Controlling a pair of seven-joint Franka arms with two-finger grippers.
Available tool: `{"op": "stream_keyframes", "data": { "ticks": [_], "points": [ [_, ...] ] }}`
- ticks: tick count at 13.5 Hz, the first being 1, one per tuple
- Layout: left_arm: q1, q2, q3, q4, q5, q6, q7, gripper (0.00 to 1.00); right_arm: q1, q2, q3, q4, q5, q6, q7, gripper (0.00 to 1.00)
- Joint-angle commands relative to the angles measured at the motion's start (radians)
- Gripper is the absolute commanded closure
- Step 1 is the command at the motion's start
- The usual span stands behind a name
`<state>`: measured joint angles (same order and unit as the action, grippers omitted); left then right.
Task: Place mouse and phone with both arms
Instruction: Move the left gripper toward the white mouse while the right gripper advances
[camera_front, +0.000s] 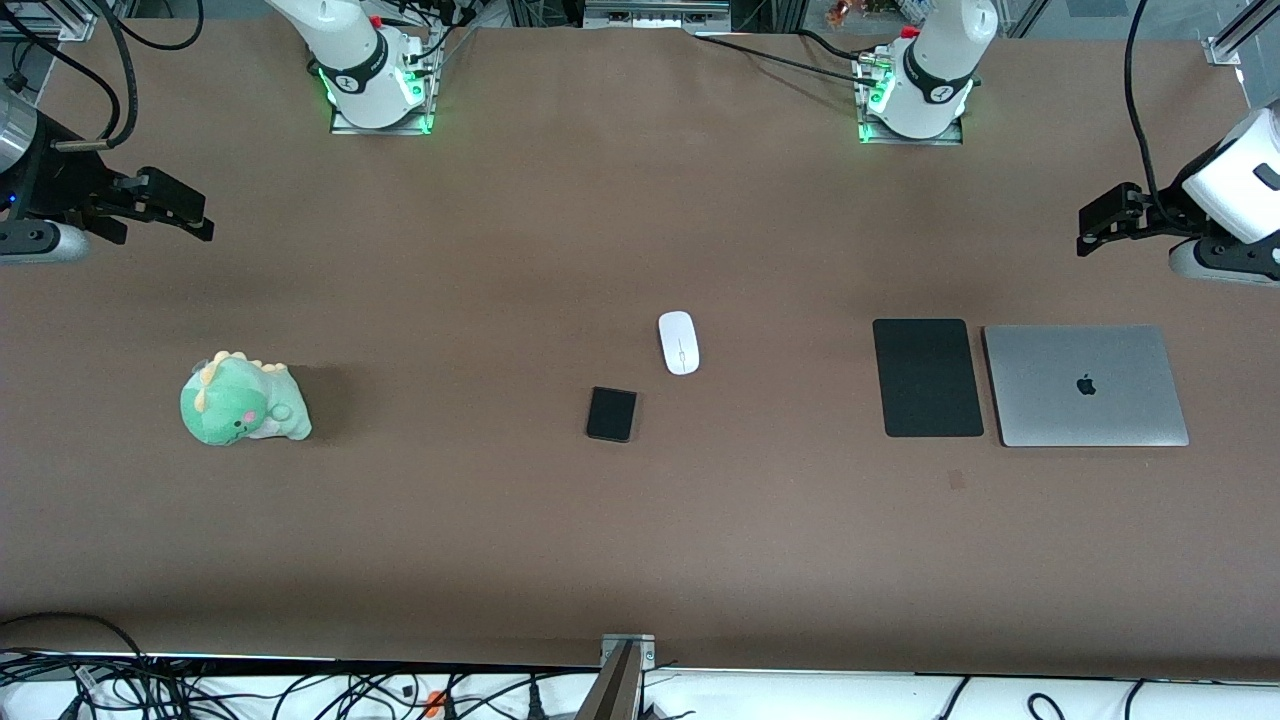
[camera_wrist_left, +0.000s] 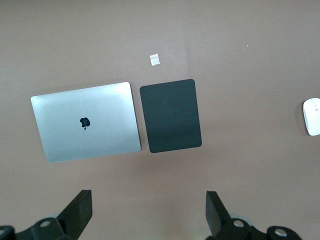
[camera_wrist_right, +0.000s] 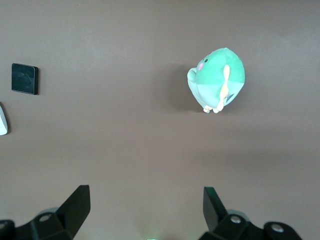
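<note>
The white mouse (camera_front: 679, 342) lies on the brown table near its middle. The black phone (camera_front: 611, 413) lies flat beside it, nearer to the front camera. My left gripper (camera_front: 1095, 228) is open and empty, up over bare table at the left arm's end; its wrist view (camera_wrist_left: 148, 212) shows the mouse (camera_wrist_left: 312, 116) at the picture's edge. My right gripper (camera_front: 190, 212) is open and empty over bare table at the right arm's end; its wrist view (camera_wrist_right: 146, 210) shows the phone (camera_wrist_right: 24, 78) and a sliver of the mouse (camera_wrist_right: 2, 120).
A matte black mouse pad (camera_front: 927, 377) and a closed silver laptop (camera_front: 1086, 385) lie side by side toward the left arm's end. A green plush dinosaur (camera_front: 243, 400) sits toward the right arm's end. A small paper scrap (camera_wrist_left: 155, 59) lies near the pad.
</note>
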<state>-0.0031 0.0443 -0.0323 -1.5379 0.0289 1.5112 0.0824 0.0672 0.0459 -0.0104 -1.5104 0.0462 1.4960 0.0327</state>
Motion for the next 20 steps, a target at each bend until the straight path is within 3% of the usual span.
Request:
{"op": "stream_keyframes", "data": {
  "ticks": [1, 10, 15, 17, 20],
  "points": [
    [-0.005, 0.014, -0.003, 0.035, 0.020, -0.025, -0.004, 0.00, -0.011, -0.001, 0.003, 0.007, 0.023, 0.007, -0.016, 0.00],
    [-0.014, 0.020, -0.009, 0.035, 0.019, -0.032, -0.003, 0.00, -0.010, -0.004, 0.006, -0.001, 0.024, 0.006, -0.017, 0.00],
    [-0.017, 0.106, -0.014, 0.033, 0.000, -0.052, -0.003, 0.00, -0.006, -0.008, 0.013, -0.002, 0.023, -0.006, -0.022, 0.00],
    [-0.038, 0.150, -0.046, 0.033, 0.002, -0.048, -0.013, 0.00, -0.003, -0.008, 0.015, -0.004, 0.023, -0.008, -0.025, 0.00],
    [-0.104, 0.242, -0.055, 0.036, -0.004, 0.025, -0.091, 0.00, 0.005, 0.003, 0.030, -0.013, 0.026, -0.003, -0.020, 0.00]
  ]
}}
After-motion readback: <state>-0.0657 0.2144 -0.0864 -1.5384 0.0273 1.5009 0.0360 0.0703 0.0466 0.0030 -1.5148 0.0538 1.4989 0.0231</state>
